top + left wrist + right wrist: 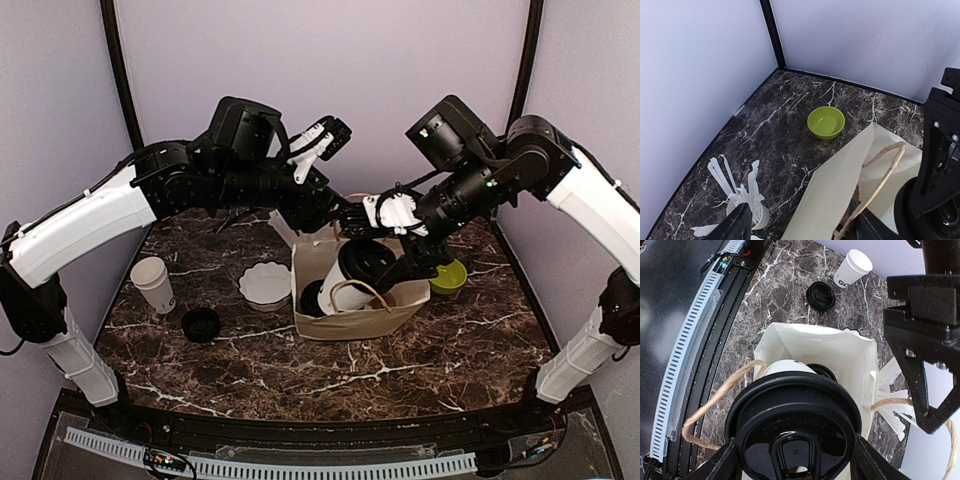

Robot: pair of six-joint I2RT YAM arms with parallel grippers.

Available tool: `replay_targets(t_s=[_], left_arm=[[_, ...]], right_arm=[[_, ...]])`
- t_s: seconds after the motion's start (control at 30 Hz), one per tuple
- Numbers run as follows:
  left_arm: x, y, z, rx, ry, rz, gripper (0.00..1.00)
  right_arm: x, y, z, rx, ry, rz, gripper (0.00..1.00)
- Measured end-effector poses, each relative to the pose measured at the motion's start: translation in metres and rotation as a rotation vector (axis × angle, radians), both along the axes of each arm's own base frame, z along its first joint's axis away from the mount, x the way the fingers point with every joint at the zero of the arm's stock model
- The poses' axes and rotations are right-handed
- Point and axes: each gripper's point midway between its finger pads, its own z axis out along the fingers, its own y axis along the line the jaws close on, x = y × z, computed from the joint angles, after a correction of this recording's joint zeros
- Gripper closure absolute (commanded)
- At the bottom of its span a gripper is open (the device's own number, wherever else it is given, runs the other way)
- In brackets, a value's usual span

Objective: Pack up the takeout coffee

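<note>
Marble table (pixel 300 370), right hand (pixel 795 467) clenched on lidded coffee cup (pixel 795 410), tilted into paper bag (pixel 815 345)

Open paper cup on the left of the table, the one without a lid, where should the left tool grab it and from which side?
Grip the open cup across its sidewall near mid-height, coming in level from the left arm's side: it stands upright, its lidless rim would probably buckle, and the black lid and scalloped bowl sit on its other side.
</note>
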Motion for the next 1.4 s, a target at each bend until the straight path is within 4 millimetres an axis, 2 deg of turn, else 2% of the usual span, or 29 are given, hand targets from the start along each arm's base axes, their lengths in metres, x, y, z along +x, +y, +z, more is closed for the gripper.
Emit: replay_targets(t_s=[0.2,0.33,0.43,0.6,0.7,0.87,1.1,1.2,1.4], left_arm=[[-0.009,-0.002,0.009,-0.028,0.007,-0.043,0.23],[-0.016,0.005,0.028,-0.072,-0.016,-0.058,0.22],[-0.021,0.013,0.046,-0.109,-0.051,-0.067,0.22],[-0.020,0.023,0.064,-0.132,-0.133,-0.046,0.18],[-0.013,0.032,0.060,-0.111,-0.170,-0.010,0.17],[0.003,0.048,0.048,-0.084,-0.191,0.046,0.16],[0.029,0.083,0.038,-0.093,-0.184,0.137,0.16],[0.030,0.083,0.041,-0.111,-0.185,0.132,0.16],[0.032,0.081,0.039,-0.122,-0.181,0.118,0.16]], right_arm=[[0.010,-0.017,-0.007,-0.080,-0.062,-0.046,0.55],[0.010,-0.028,-0.015,-0.148,-0.078,-0.060,0.56],[0.001,-0.031,-0.024,-0.204,-0.097,-0.052,0.56],[-0.022,-0.034,-0.057,-0.344,-0.151,-0.006,0.59],[-0.028,-0.037,-0.066,-0.389,-0.171,-0.015,0.59],[-0.030,-0.035,-0.068,-0.394,-0.206,-0.052,0.59],[-0.019,-0.048,-0.107,-0.502,-0.336,-0.084,0.60],[-0.014,-0.049,-0.115,-0.519,-0.388,-0.097,0.60],[-0.006,-0.047,-0.111,-0.463,-0.475,-0.135,0.60]])
